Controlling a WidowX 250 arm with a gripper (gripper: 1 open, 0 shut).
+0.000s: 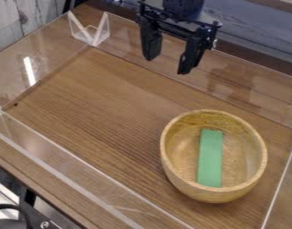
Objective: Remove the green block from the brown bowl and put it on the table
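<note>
The brown bowl (214, 155) sits on the table (100, 107) at the lower right, close to the near right wall. Inside it the green block (210, 156) lies flat along the bottom, running lengthways front to back. My gripper (170, 52) hangs at the top centre, well behind and left of the bowl, pointing down. Its two black fingers (150, 40) stand wide apart with nothing between them.
Low clear acrylic walls (64, 165) ring the tabletop. A small clear V-shaped bracket (89, 30) stands at the back left corner. Bare wood stretches across the left and middle of the table.
</note>
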